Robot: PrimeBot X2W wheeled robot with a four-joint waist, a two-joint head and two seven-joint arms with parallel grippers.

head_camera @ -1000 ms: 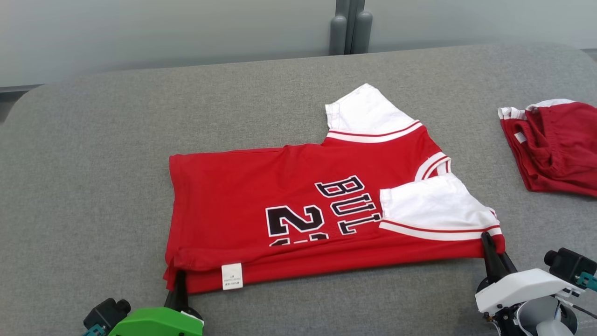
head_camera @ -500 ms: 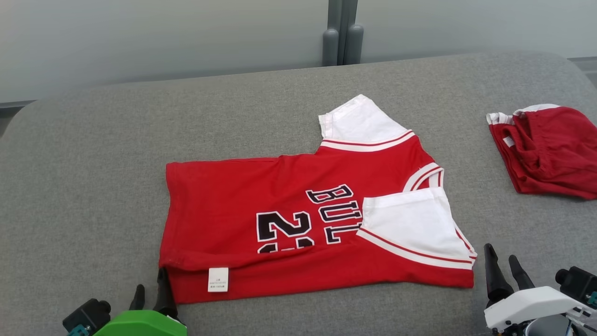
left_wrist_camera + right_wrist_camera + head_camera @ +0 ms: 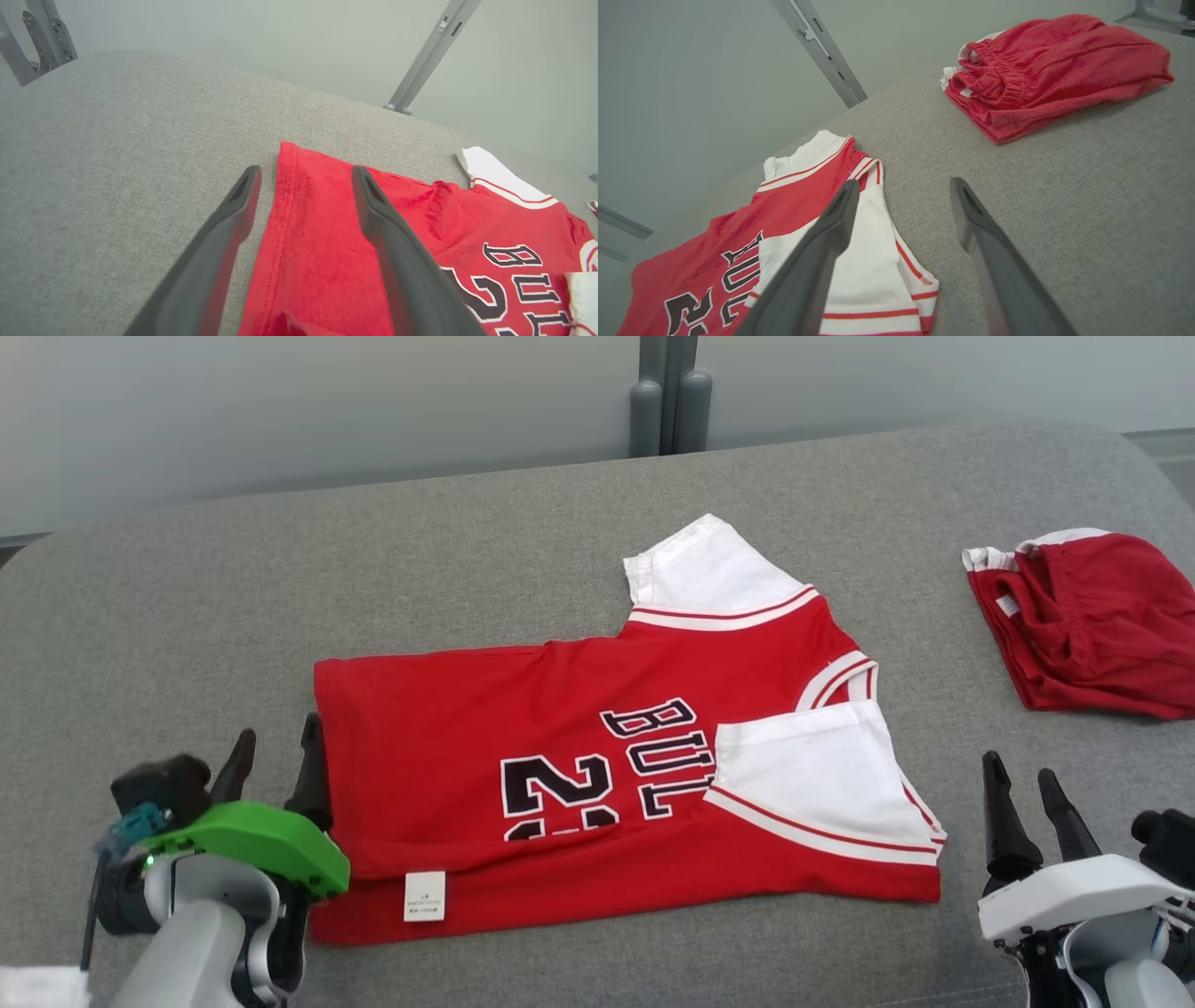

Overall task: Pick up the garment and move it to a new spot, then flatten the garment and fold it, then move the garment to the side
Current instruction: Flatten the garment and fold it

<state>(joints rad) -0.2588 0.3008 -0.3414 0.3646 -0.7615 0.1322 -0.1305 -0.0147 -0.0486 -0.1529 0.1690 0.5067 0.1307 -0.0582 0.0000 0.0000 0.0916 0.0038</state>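
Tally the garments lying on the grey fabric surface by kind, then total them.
Red-and-white short-sleeved jersey with black lettering: 1
Bundled red shorts with white trim: 1
Total: 2

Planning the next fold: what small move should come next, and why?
Probably send the right gripper toward the far white sleeve: it sticks out unfolded, while the near sleeve already lies folded over the jersey; the gripper stands open, holding nothing.
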